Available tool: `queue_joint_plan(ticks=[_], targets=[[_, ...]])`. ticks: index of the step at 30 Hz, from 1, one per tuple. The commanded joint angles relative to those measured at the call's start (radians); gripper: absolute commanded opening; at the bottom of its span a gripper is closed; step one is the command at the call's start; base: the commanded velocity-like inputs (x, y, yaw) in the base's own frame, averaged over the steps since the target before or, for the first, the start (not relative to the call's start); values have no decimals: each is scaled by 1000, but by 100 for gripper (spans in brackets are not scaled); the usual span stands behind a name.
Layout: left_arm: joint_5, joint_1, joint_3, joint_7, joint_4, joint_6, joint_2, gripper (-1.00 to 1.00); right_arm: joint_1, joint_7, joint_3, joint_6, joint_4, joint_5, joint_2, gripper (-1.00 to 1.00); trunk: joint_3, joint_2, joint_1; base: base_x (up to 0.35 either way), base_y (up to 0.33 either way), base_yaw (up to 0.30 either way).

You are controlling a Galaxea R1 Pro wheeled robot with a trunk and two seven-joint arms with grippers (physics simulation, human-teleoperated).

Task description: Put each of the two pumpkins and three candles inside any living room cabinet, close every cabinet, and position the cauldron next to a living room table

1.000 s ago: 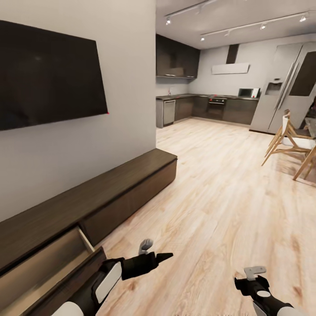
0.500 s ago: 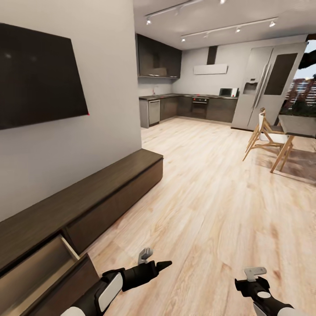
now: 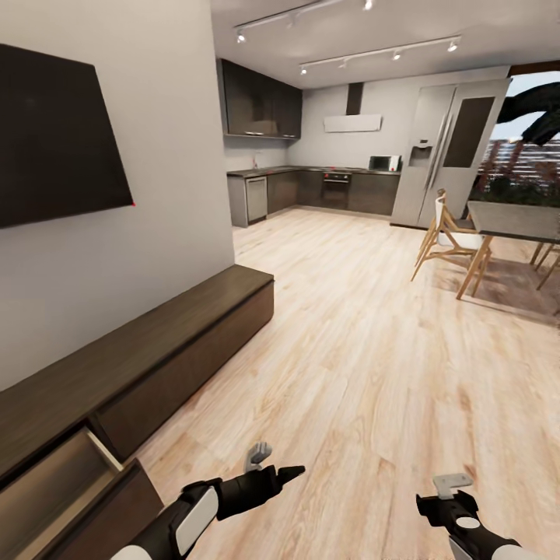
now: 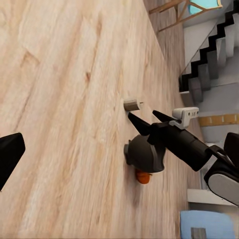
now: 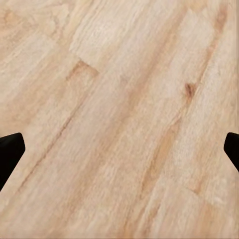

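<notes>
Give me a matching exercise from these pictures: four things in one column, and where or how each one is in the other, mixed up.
Things:
1. cabinet drawer
2. television
3. fridge
4. wooden chairs

Places or states:
A. beside the dining table
B. pulled open, nearest the left gripper
C. hung on the wall above the cabinet
D. standing at the far end of the kitchen

Pairs: 1-B, 2-C, 3-D, 4-A
</notes>
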Motion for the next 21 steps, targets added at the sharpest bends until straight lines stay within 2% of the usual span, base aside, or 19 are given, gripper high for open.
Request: queue_joint_plan(ticks=[1,11,21], targets=[[0,0,0,0,0,0,-2,100,0,0,0,0,0,0,0,100,0,0,0,0,0,-108],[0,0,0,1,2,0,-5,100,0,0,0,-1,0,0,1,100,0,0,0,0,0,-90],[1,0,1,1,2,0,-5,100,0,0,0,-2,0,0,3,100,0,0,0,0,0,-262]])
